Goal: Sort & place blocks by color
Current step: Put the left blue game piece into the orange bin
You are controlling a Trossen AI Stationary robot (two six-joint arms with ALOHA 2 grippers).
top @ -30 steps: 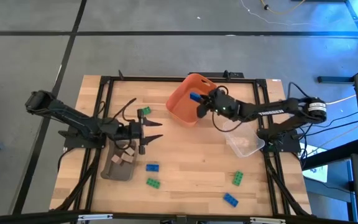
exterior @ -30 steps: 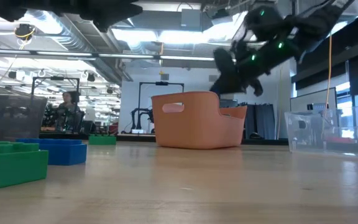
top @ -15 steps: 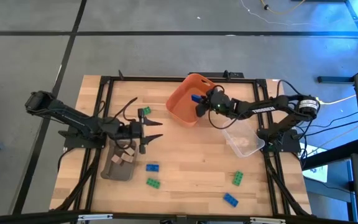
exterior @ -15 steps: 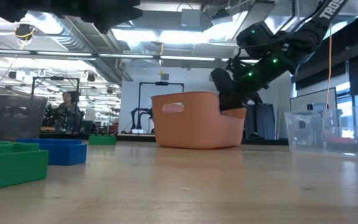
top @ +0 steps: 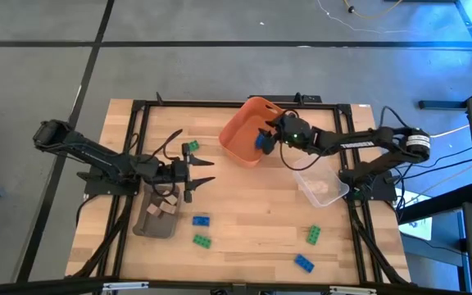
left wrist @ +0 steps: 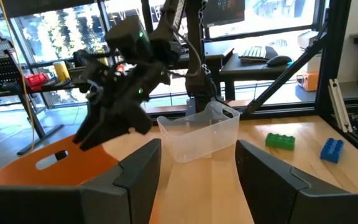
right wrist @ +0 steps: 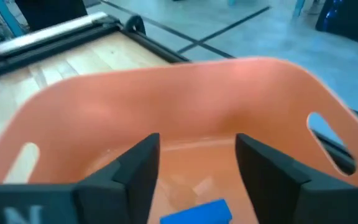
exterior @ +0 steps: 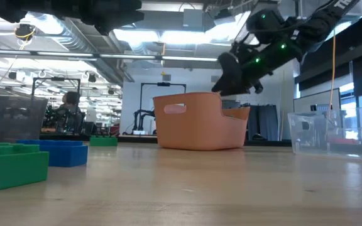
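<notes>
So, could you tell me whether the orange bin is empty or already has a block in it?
Not empty: a blue block lies on the floor of the orange bin, below the open right gripper.

One blue block [right wrist: 196, 211] lies inside the orange bin [top: 240, 135] near the bench's far edge. Loose on the bench [top: 252, 205] are two blue blocks [top: 201, 220] [top: 303, 263] and three green ones [top: 190, 147] [top: 201, 240] [top: 312, 236], while tan blocks [top: 165, 205] sit in the tray [top: 150, 223] by the left edge.

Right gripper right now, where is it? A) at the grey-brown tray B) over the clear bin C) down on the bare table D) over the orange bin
D: the right gripper hangs open over the orange bin, and its wrist view looks down past its fingers at a blue block inside.
</notes>
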